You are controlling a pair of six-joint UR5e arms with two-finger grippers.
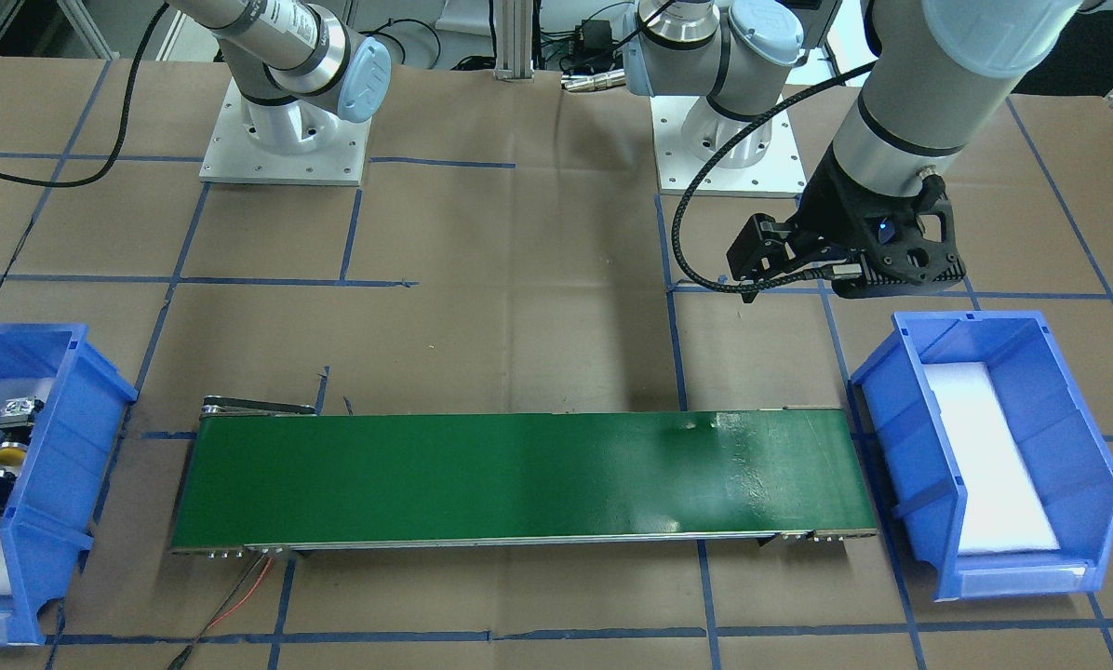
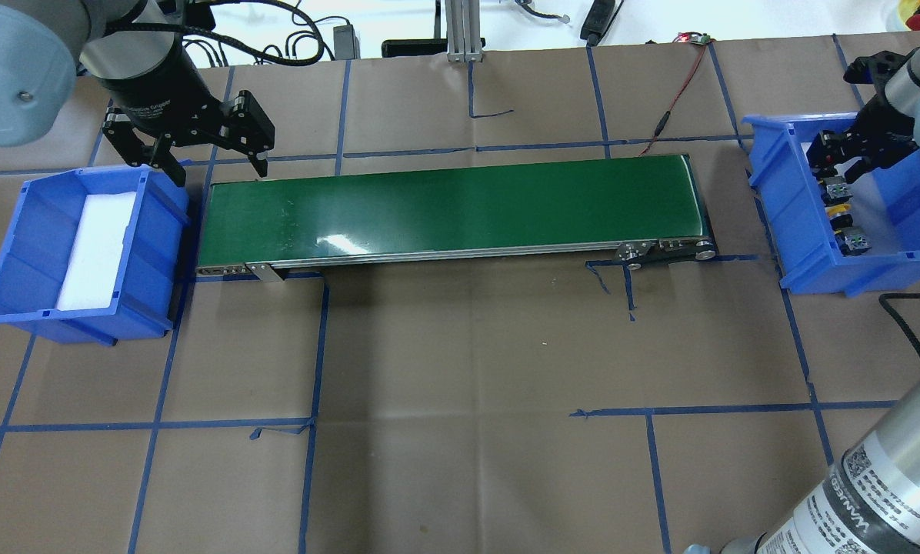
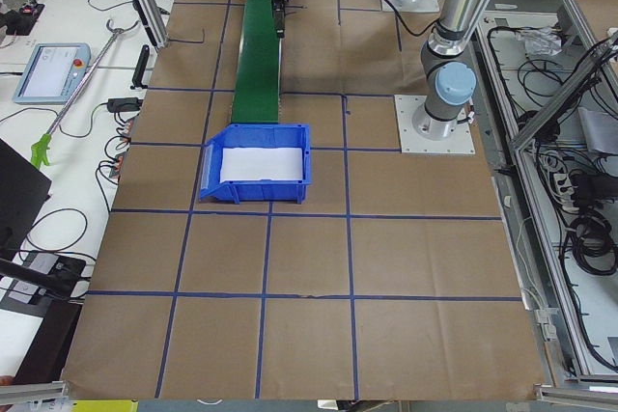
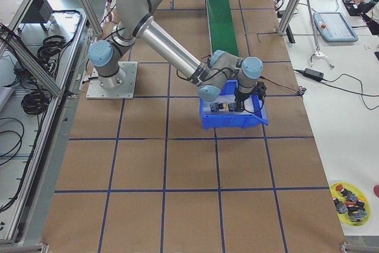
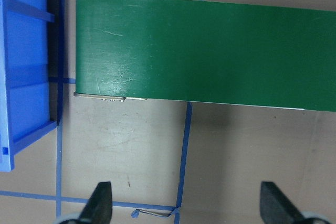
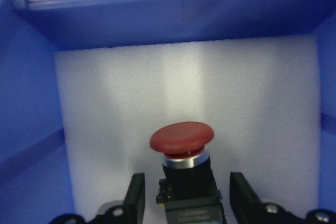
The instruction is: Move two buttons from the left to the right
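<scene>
The red-capped button (image 6: 182,139) rests on white foam in the blue bin (image 2: 783,223) on my right side. My right gripper (image 6: 187,192) is open, with one finger on each side of the button's black body and a small gap on both sides. The overhead view shows this gripper (image 2: 841,158) low in the bin. The yellow-capped button (image 2: 837,208) lies in the same bin, beside the red-capped one; it also shows in the front-facing view (image 1: 7,454). My left gripper (image 2: 218,169) is open and empty, hovering by the belt's left end.
A green conveyor belt (image 2: 452,215) runs between the two bins. A second blue bin (image 2: 14,254), holding only white foam, sits at the belt's left end. Red and black wires (image 2: 671,108) lie beyond the belt. Blue tape lines cross the brown table.
</scene>
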